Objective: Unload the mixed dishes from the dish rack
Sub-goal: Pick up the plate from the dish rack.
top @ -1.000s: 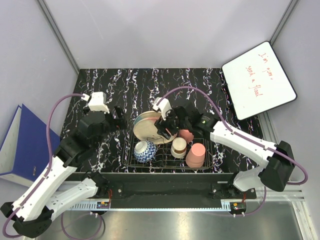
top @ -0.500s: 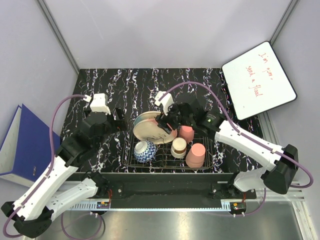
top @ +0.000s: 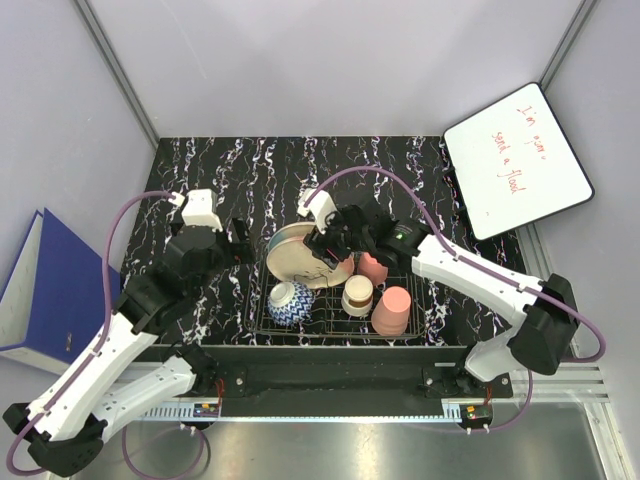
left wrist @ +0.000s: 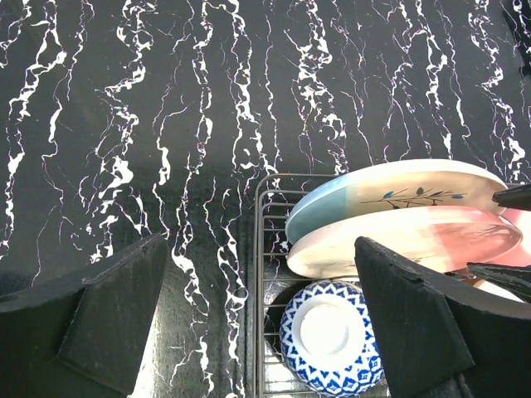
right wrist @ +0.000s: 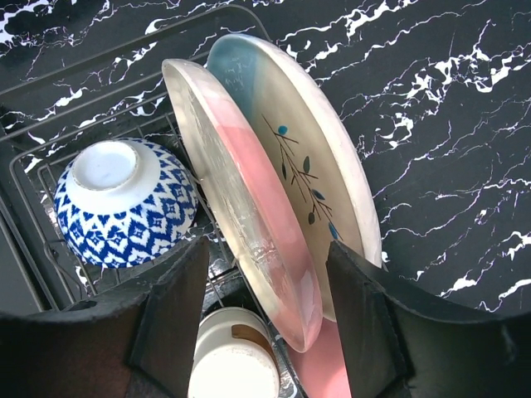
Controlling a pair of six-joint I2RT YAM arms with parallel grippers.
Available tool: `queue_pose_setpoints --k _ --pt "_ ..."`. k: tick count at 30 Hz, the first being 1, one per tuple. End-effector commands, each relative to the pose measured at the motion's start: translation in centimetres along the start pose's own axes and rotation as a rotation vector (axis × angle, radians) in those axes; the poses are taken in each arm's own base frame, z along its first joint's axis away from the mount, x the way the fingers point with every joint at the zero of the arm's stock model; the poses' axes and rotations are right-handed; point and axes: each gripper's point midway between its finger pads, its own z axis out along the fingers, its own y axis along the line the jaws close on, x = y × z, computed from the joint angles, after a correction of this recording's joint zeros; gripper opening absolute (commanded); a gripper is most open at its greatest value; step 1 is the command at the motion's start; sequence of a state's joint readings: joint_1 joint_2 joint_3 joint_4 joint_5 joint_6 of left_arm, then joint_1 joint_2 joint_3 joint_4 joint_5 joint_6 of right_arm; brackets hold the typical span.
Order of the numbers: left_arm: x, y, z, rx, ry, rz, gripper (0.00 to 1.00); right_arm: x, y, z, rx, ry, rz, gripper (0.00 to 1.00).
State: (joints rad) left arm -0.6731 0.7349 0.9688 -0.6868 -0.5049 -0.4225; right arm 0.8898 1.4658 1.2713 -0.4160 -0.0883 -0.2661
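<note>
The dish rack (top: pixel 330 322) sits on the near middle of the black marble table (top: pixel 250 170), and everything is in it. The count from the top camera:

- **Plates:** two, standing on edge and leaning together at the rack's back left. They are the pink/cream plate (right wrist: pixel 249 224) and the blue/cream plate (right wrist: pixel 307 157).
- **Bowl:** one blue-and-white bowl (top: pixel 290 303), upside down at the front left.
- **Cream cup:** one cream cup (top: pixel 357 295) with a brown band, in the middle.
- **Pink cups:** two pink cups (top: pixel 373 268) (top: pixel 392 310), on the right.

The wrist cams add detail the overhead misses. The right wrist view shows the leaf sprig painted on the blue/cream plate. It also shows the right gripper (right wrist: pixel 265 249) with its fingers spread, straddling the rim of the pink/cream plate, with a gap showing on the bowl side. I can't tell if the other finger touches.

The left wrist view has the left gripper (left wrist: pixel 261 245) spread wide over the table just left of the rack, holding nothing. Neither pink cup is clearly visible from there.

Only the top view catches what's outside the table. That's one whiteboard (top: pixel 518 160) with red writing at the right and one blue folder (top: pixel 45 285) at the left.
</note>
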Motion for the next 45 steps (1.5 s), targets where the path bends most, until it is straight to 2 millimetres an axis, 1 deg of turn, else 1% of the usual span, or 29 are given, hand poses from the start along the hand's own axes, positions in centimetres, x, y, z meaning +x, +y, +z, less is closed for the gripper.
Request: queue_pose_setpoints --k 1,9,10,13,15,17,19,21,22,23,24,25,27,28,35,39,42,45 --pt "-0.8 0.0 0.2 -0.010 -0.037 -0.017 0.99 -1.7 -0.4 0.0 0.009 -0.047 -0.013 0.65" --pt "-0.5 0.0 0.3 -0.012 -0.033 -0.019 0.99 -0.7 0.3 1.2 -0.030 -0.025 -0.002 0.57" --pt "-0.5 0.0 0.3 -0.012 -0.033 -0.017 0.99 -0.4 0.4 1.4 -0.032 -0.024 0.001 0.53" --pt "-0.5 0.0 0.4 -0.012 -0.031 -0.018 0.99 0.0 0.6 1.8 -0.042 -0.014 0.003 0.52" --pt "-0.3 0.0 0.4 -0.013 -0.029 -0.019 0.99 0.3 0.7 2.0 -0.047 -0.007 0.007 0.48" --pt "-0.3 0.0 0.4 -0.013 -0.027 -0.022 0.99 0.5 0.9 2.2 -0.055 -0.004 0.009 0.42" --pt "-0.2 0.0 0.5 -0.012 -0.024 -0.022 0.99 0.7 0.9 2.3 -0.061 0.000 0.012 0.40" --pt "-0.1 0.0 0.5 -0.013 -0.023 -0.024 0.99 0.9 1.1 2.4 -0.066 0.002 0.015 0.33" --pt "-0.1 0.0 0.5 -0.013 -0.023 -0.023 0.99 1.1 1.1 2.5 -0.067 0.006 0.017 0.31" --pt "-0.2 -0.1 0.5 -0.012 -0.025 -0.027 0.99 1.1 1.1 2.4 -0.067 0.006 0.017 0.27" --pt "-0.1 0.0 0.5 -0.013 -0.022 -0.025 0.99 1.0 1.2 2.3 -0.069 0.005 0.016 0.19" --pt "-0.2 -0.1 0.5 -0.012 -0.024 -0.025 0.99 1.1 1.2 2.3 -0.069 0.005 0.016 0.17" --pt "-0.2 0.0 0.5 -0.012 -0.024 -0.023 0.99 0.8 1.1 2.0 -0.063 -0.004 0.017 0.09" --pt "-0.3 -0.1 0.5 -0.012 -0.025 -0.024 0.99 0.8 1.0 1.9 -0.060 -0.005 0.017 0.00" --pt "-0.5 -0.2 0.3 -0.005 -0.029 -0.031 0.99 -0.6 0.6 0.3 -0.044 -0.028 -0.008 0.00" --pt "-0.6 -0.3 0.3 -0.001 -0.031 -0.037 0.99 -1.1 0.0 -0.6 -0.016 -0.032 -0.031 0.00" --pt "-0.6 -0.3 0.3 0.001 -0.031 -0.038 0.99 -2.1 -0.4 -1.5 0.001 -0.052 -0.051 0.00" --pt "-0.7 -0.5 0.4 0.005 -0.031 -0.040 0.99 -3.6 -0.9 -2.7 0.019 -0.077 -0.075 0.00"
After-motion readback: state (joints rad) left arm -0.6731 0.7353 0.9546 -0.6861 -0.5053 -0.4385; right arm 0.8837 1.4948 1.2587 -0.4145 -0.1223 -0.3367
